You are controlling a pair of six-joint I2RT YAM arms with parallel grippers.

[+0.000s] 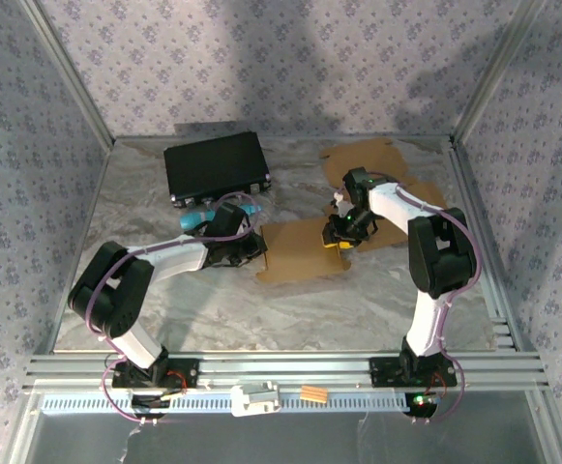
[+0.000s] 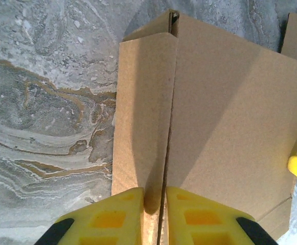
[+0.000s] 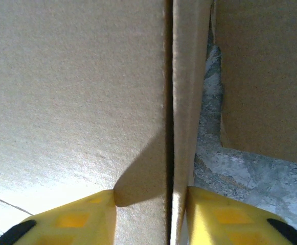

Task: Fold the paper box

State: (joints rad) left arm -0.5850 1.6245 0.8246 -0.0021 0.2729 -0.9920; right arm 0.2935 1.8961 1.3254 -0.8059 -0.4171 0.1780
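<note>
The paper box (image 1: 305, 253) is a brown cardboard blank lying mostly flat at the table's middle. My left gripper (image 1: 259, 244) is at its left edge. In the left wrist view the yellow jaws (image 2: 155, 190) stand close together, at the fold where a narrow side flap (image 2: 143, 112) meets the main panel (image 2: 230, 112). My right gripper (image 1: 339, 237) is at the box's right edge. In the right wrist view (image 3: 151, 193) both pads touch cardboard, with a raised flap (image 3: 186, 102) and the big panel (image 3: 76, 92) between them.
A black case (image 1: 215, 166) lies at the back left, with a blue object (image 1: 193, 218) just in front of it. More cardboard pieces (image 1: 366, 155) lie at the back right, one (image 1: 426, 198) behind the right arm. Metal frame posts and patterned walls ring the table.
</note>
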